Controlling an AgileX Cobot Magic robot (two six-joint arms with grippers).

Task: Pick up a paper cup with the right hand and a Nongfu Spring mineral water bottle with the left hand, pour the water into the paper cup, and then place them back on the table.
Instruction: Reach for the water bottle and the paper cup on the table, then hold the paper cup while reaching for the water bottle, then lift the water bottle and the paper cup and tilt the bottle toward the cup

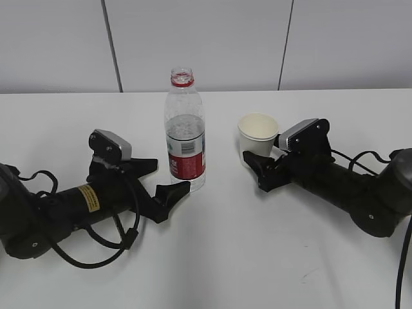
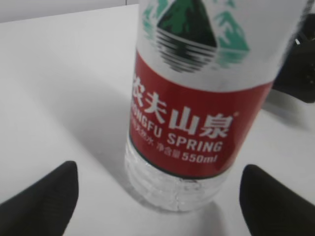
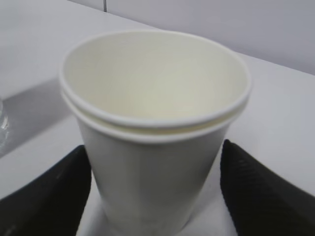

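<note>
soft, even, bright light fills all views. the table [image 1: 257, 257] shows only faint grey shadows. the exterior view is fairly sharp. both wrist views are blurred: the bottle label [image 2: 197, 123] at centre reads soft, and the cup rim [image 3: 157, 123] smears.

The tabletop [image 1: 219, 257] was plain white, with a faint dark speck near the right front. The Nongfu Spring mineral water bottle [image 1: 185, 132] was clear plastic with a red neck ring; its label was white above, printed with green mountain shapes, and red below with white lettering. The paper cup [image 1: 258, 135] was off-white outside and cream inside. Both arms were black with grey-silver camera blocks; the left hand [image 1: 166, 181] bore a yellow label band. The far wall was pale grey with dark seams.
</note>
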